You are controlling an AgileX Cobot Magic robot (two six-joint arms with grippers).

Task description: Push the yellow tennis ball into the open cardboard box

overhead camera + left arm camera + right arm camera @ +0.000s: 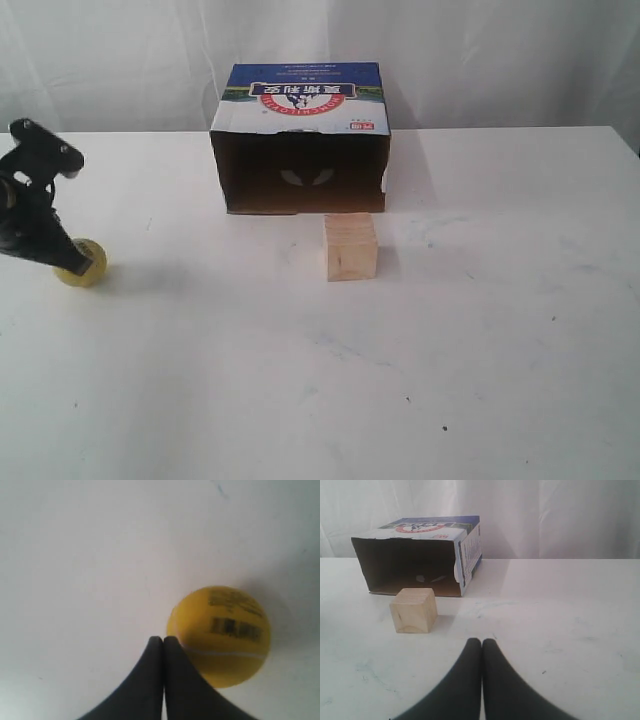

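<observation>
The yellow tennis ball (84,264) (220,635) rests on the white table at the far left, showing a dark printed mark and a pale seam. My left gripper (70,266) (163,639) is shut, its fingertips pressed together and touching the ball's side. The open cardboard box (300,140) (420,555) lies at the back centre, its dark opening facing the front. My right gripper (482,641) is shut with nothing in it, well above the table, apart from the box; it does not show in the exterior view.
A pale wooden cube (350,247) (413,610) stands just in front of the box's opening, toward its right half. The white table (480,330) stretches wide to the right and front. A white curtain hangs behind.
</observation>
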